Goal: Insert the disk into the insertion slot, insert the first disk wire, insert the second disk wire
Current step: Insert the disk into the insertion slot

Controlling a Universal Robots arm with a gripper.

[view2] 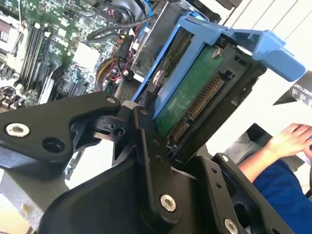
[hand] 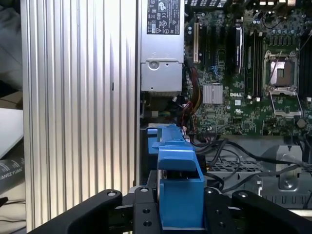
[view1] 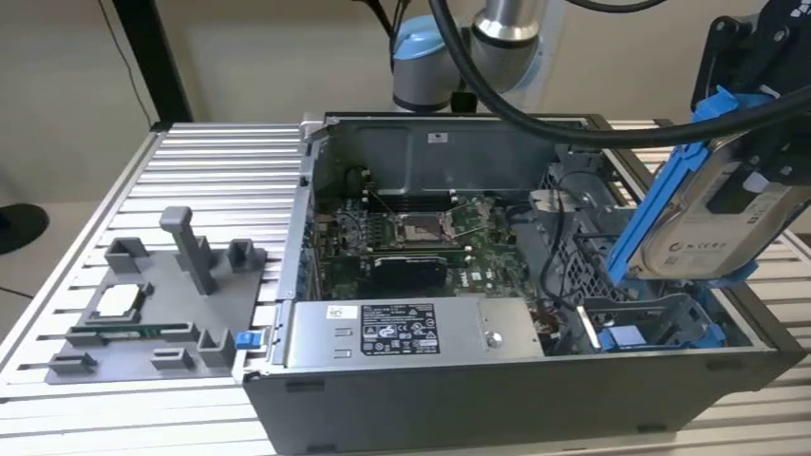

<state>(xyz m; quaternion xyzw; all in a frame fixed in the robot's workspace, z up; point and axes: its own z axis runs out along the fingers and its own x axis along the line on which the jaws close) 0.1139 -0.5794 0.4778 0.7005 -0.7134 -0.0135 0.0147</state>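
Black metal fingers of the gripper [hand: 180, 207], flat and bolted, pinch a silver-grey rectangular disk [view1: 700, 223] by its bright blue plastic carrier. The second wrist view shows the disk's green circuit-board underside. In the exterior view the disk hangs tilted in open air, apart from and above the insertion slot [view1: 624, 338]. This slot is a bay with blue plastic rails and grey perforated metal walls, at the exterior view's right inside an open dark grey computer case [view1: 507, 404]. That case also holds a green motherboard [view1: 419, 242] and a grey power-supply box [view1: 380, 332].
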